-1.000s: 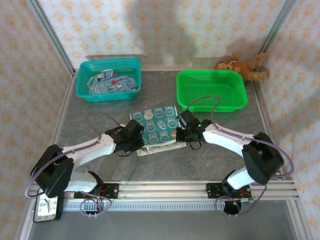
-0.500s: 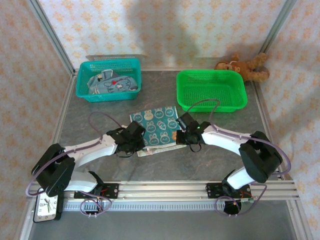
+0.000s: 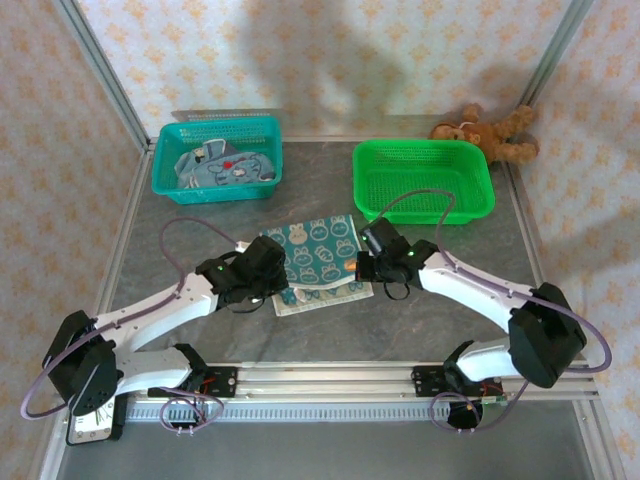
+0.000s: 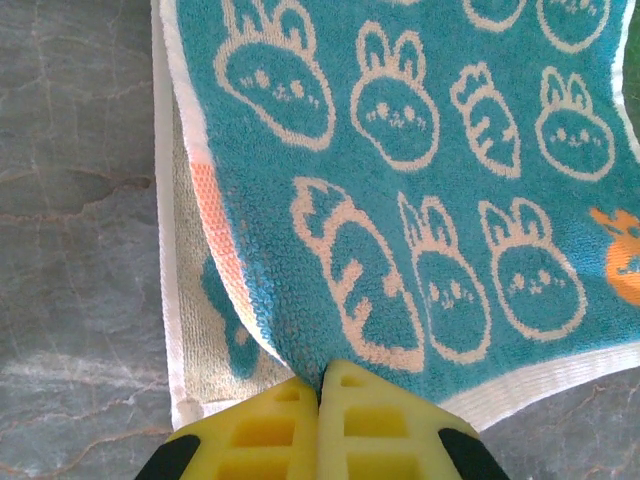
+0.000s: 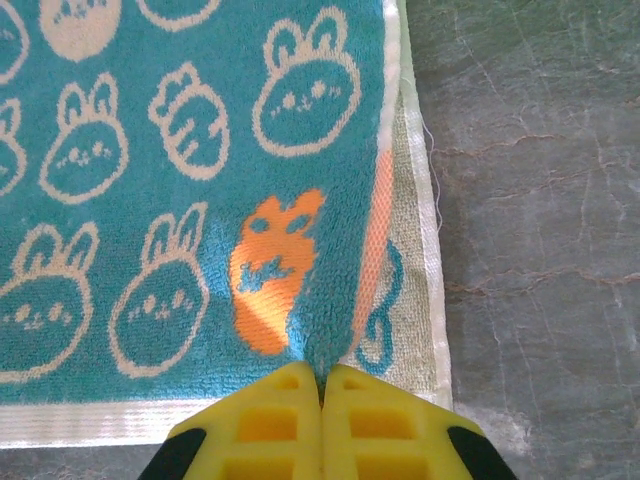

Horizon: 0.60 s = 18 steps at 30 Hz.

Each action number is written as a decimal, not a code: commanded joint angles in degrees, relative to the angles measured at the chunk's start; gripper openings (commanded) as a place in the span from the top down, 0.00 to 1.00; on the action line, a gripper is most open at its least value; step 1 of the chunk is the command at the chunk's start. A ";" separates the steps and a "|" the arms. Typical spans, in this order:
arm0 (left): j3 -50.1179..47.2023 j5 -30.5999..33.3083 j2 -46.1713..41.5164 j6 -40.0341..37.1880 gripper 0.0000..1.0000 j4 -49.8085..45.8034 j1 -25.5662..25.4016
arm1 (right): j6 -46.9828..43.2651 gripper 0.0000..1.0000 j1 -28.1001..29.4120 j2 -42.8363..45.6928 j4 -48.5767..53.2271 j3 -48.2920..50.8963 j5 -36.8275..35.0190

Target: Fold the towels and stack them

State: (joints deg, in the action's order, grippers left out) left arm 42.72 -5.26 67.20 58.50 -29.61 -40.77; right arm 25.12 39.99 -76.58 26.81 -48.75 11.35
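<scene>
Grey marbled tabletop (image 3: 420, 330) beneath towel (image 3: 320, 248), wallpapered walls (image 3: 350, 60)

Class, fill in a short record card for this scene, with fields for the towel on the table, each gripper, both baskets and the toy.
Towel on table: teal bunny-and-carrot towel, with a paler cloth layer beneath it
Left gripper: shut, pinching the towel's near left corner
Right gripper: shut, pinching its near right corner
Teal basket: far left, holds crumpled towels
Green basket: far right, nothing seen inside
Teddy bear: far right corner, behind the green basket
</scene>
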 commanded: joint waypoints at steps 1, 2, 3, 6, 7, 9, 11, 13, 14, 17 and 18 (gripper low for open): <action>1.92 2.61 -1.67 1.57 1.00 -3.04 -0.60 | 0.82 0.98 0.36 2.41 2.88 -1.50 -1.93; 2.09 2.86 -1.91 1.62 1.00 -3.25 -0.62 | 0.95 0.98 0.37 2.85 3.05 -1.52 -2.03; 2.39 2.97 -2.15 1.62 1.00 -3.49 -0.62 | 1.02 0.98 0.35 3.27 3.20 -1.57 -1.98; 2.51 3.11 -2.77 1.64 1.00 -3.50 -0.71 | 1.18 0.98 0.35 4.21 3.78 -1.87 -2.47; 2.38 3.10 -2.58 1.62 1.00 -3.31 -0.71 | 1.14 0.97 0.35 4.38 3.70 -1.66 -2.63; 1.72 2.82 -2.04 1.62 1.00 -2.78 -0.70 | 1.04 0.97 0.35 4.09 3.53 -1.29 -2.50; 0.57 1.77 -1.10 1.87 1.00 -1.25 -0.76 | 1.15 0.98 0.35 3.29 3.06 -0.68 -1.78; -0.31 1.81 -0.13 2.06 1.00 -0.34 -1.14 | 1.45 0.97 0.35 2.69 2.11 0.21 -1.36; -0.83 1.68 0.39 2.14 1.00 0.06 -1.31 | 1.56 0.97 0.35 2.42 1.54 0.85 -1.17; -2.41 1.11 1.81 2.66 1.00 2.07 -1.80 | 1.63 0.97 0.35 1.43 0.50 2.28 -1.20; -2.91 1.00 2.24 2.84 1.00 2.72 -1.98 | 1.60 0.97 0.35 1.08 0.22 2.68 -1.12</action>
State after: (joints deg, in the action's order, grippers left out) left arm 41.60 -4.47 68.27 60.12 -28.64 -42.04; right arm 25.93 39.99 -74.52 27.83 -47.62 10.96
